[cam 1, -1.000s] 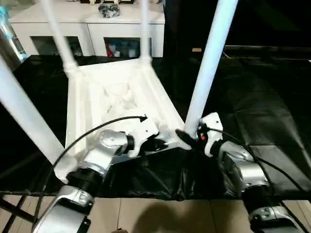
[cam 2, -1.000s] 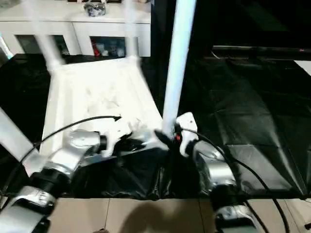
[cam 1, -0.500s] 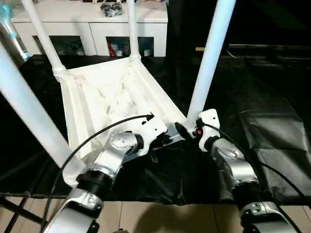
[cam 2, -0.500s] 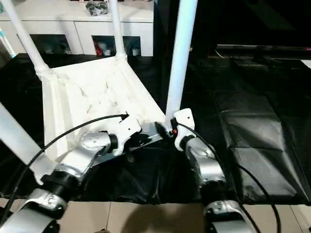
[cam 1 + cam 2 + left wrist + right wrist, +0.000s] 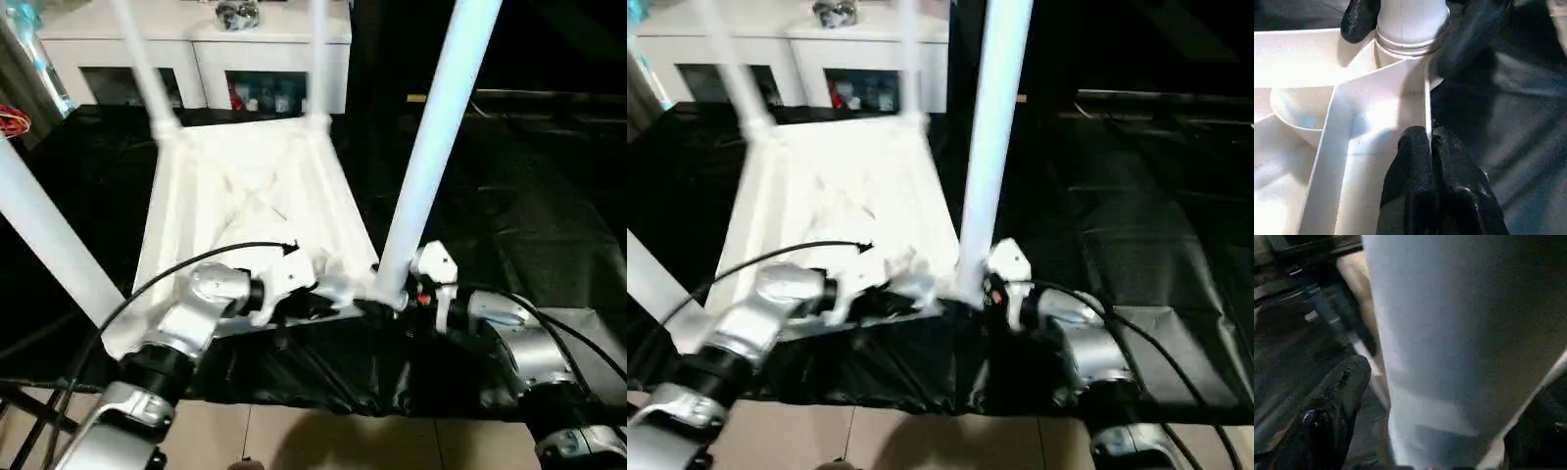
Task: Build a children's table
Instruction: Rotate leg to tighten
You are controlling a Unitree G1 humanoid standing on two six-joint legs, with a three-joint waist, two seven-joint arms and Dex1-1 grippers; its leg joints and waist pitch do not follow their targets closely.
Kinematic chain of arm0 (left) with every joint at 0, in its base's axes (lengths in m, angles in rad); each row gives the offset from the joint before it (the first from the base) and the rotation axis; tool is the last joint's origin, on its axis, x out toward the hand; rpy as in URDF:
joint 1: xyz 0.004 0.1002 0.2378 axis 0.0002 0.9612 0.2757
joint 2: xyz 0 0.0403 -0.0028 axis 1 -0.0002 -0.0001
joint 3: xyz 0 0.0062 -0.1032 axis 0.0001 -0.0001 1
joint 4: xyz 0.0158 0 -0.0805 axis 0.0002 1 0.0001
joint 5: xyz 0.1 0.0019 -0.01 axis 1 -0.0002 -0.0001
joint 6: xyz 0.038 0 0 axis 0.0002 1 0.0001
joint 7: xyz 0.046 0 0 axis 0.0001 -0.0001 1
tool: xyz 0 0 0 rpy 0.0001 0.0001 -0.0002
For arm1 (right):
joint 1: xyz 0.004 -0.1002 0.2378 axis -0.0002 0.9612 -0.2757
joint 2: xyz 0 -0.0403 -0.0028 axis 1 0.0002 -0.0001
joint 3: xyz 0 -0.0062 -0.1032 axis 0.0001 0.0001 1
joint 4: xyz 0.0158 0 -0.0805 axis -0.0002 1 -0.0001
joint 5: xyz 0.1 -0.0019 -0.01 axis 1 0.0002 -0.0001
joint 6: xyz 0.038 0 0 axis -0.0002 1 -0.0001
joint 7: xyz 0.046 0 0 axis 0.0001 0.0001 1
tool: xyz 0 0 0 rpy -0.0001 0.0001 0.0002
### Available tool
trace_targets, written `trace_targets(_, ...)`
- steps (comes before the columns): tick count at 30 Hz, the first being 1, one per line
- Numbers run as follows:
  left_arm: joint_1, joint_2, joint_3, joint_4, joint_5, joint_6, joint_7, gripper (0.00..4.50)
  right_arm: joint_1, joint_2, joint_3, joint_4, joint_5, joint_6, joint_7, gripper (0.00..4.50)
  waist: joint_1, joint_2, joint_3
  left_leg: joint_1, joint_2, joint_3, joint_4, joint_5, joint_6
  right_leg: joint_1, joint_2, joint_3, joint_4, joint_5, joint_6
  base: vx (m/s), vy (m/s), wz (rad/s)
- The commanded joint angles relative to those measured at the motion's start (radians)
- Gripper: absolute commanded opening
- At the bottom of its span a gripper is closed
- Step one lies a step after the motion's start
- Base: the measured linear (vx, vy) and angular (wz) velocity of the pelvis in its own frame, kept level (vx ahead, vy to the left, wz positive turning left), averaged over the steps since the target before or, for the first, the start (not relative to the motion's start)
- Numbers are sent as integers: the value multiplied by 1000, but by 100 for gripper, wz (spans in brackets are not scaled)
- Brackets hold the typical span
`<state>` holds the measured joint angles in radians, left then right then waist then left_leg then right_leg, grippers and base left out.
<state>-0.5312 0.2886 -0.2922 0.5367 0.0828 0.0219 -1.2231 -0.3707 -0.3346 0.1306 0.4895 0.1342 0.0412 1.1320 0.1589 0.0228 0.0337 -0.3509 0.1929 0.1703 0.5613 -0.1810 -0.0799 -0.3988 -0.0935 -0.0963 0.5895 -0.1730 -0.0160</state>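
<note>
The tabletop [image 5: 245, 206] lies upside down in the centre of the frame, legs standing up from its corners. The left gripper [image 5: 1430, 142] is clenched, fingertips on the near rim. The right gripper [image 5: 392, 299] straddles the near right leg [image 5: 431, 147], fingers spread around its base.

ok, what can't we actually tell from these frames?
- Tops of all four legs, like the near right leg: cut off by the frame's edges in the head views.
- Whether that leg is fully seated in its corner socket: the right claw hides part of the joint in the left wrist view.
- Items behind the cabinet doors: too small and blurred.
- Tabletop far corners: motion blur in the right eye view.
</note>
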Motion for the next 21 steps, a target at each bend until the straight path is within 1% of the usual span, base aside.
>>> trace_targets(1, -33, -15, -45, -7, -23, -33, -50, 0, 24, 2, 117, -41, 11, 29, 136, 394, 0, -7, -49, -3, 42, -6, -63, -245, 74, 51, -64, 50, -76, -307, -169, 0, 0, 0)
trace_targets(2, -36, -11, -46, -3, -25, -35, -59, 0, 26, -4, 122, -48, 14, 33, 152, 394, 4, -7, -50, -1, 44, -6, -63, -242, 75, 50, -64, 52, -75, -301, -169, 0, 0, 0)
trace_targets(3, -36, -11, -46, -3, -26, -35, -60, 0, 26, -5, 122, -49, 14, 33, 153, 394, 4, -8, -49, -2, 44, -6, -64, -243, 76, 50, -63, 52, -76, -302, -170, 0, 0, 0)
trace_targets(5, -50, 4, -44, 16, -34, -46, -92, 0, 29, -31, 145, -77, 15, 49, 212, 394, 11, -9, -50, 0, 43, -5, -62, -232, 75, 49, -64, 52, -75, -294, -172, 0, 0, 0)
trace_targets(9, -60, 11, -41, 31, -38, -55, -113, 0, 29, -44, 154, -95, 23, 60, 248, 394, 15, -10, -51, -3, 43, -6, -61, -221, 72, 50, -65, 51, -70, -278, -177, 0, 0, 0)
trace_targets(11, -65, 13, -39, 41, -40, -59, -129, 0, 30, -50, 160, -108, 30, 71, 271, 358, 17, -11, -51, -3, 43, -6, -60, -216, 72, 51, -65, 51, -71, -286, -172, 0, 0, 0)
trace_targets(14, -70, 16, -40, 47, -46, -60, -147, 0, 33, -60, 170, -126, 39, 92, 294, 356, 20, -12, -52, -2, 43, -6, -59, -208, 73, 51, -66, 52, -71, -285, -172, 0, 0, 0)
trace_targets(17, -73, 17, -40, 52, -46, -63, -147, 0, 34, -63, 173, -132, 40, 99, 301, 322, 25, -11, -51, -2, 44, -6, -60, -215, 71, 50, -67, 52, -72, -297, -169, 0, 0, 0)
trace_targets(20, -74, 19, -40, 60, -48, -69, -154, 0, 38, -65, 175, -142, 44, 112, 308, 312, 31, -12, -52, -1, 43, -5, -59, -209, 68, 48, -66, 53, -72, -303, -163, 0, 0, 0)
trace_targets(21, -74, 19, -40, 60, -48, -69, -154, 0, 38, -65, 175, -142, 44, 112, 308, 288, 32, -12, -52, -1, 43, -5, -59, -209, 68, 49, -66, 52, -72, -302, -163, 0, 0, 0)
